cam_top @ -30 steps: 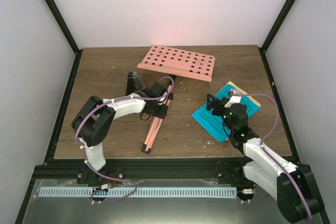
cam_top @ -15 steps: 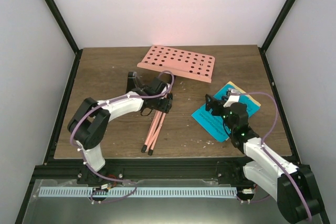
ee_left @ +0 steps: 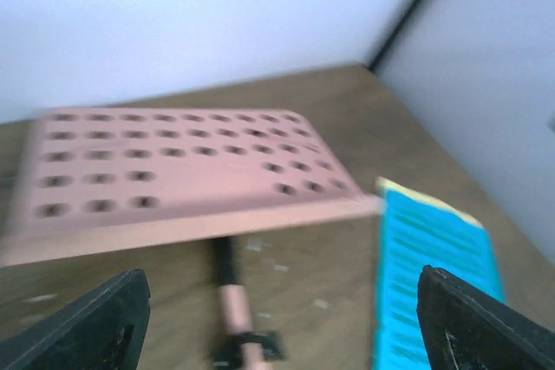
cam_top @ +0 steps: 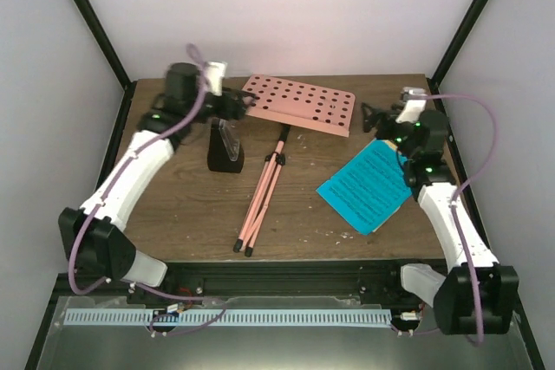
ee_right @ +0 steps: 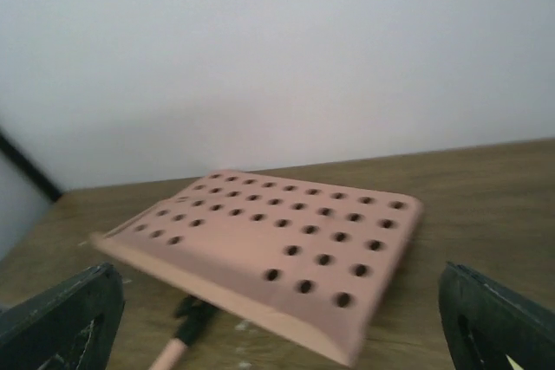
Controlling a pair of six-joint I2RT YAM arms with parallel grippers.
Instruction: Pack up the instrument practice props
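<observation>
A salmon-pink music stand (cam_top: 295, 103) lies on the table (cam_top: 173, 214), folded legs pointing forward; a black metronome (cam_top: 225, 146) stands at its left, blue-and-yellow sheet music (cam_top: 368, 186) at its right.

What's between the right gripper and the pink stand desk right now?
Nothing visible. The right gripper is open, and its wrist view shows the perforated desk straight ahead across bare table. The stand's pole sits under the desk, and the blue sheets lie back toward the arm's base, off that line.
</observation>
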